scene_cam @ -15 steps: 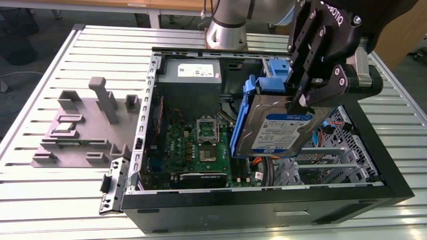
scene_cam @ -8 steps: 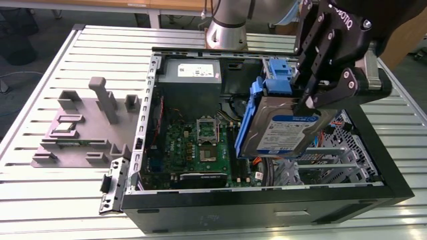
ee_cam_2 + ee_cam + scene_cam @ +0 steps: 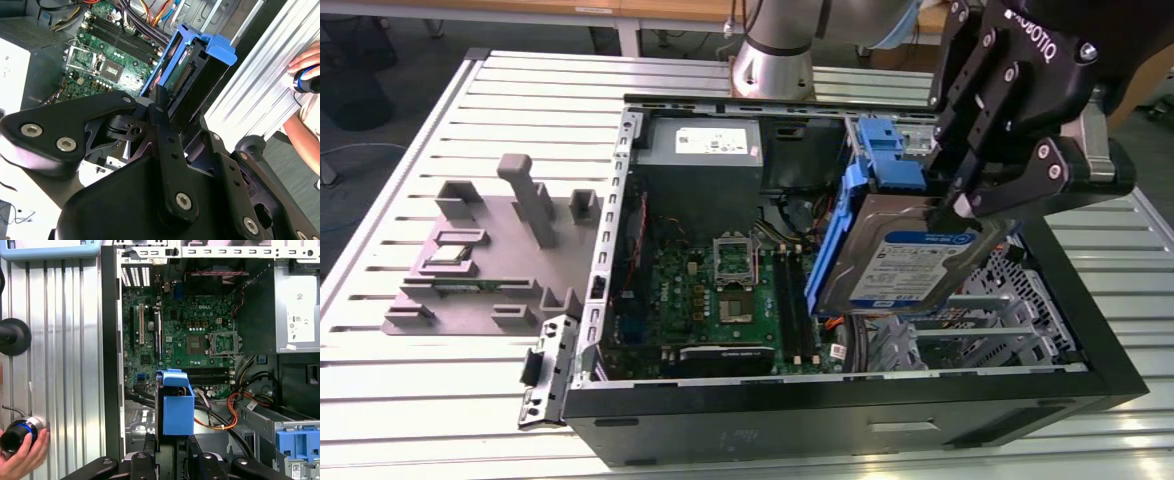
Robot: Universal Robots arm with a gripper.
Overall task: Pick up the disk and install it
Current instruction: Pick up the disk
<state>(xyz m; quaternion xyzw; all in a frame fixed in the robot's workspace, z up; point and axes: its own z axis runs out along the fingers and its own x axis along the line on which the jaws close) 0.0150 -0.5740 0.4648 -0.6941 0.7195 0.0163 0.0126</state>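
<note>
Grip first: our black two-finger gripper (image 3: 958, 205) is clamped near the upper edge of the disk (image 3: 914, 258), a flat silver-metal hard drive with a white-and-blue label in a blue plastic carrier bracket. It hangs tilted over the open black computer case (image 3: 854, 425), above the grey metal drive cage (image 3: 981, 325). We judge this step wants the drive squared to the cage, clear of the orange wires (image 3: 220, 426), and a firm clamp.
</note>
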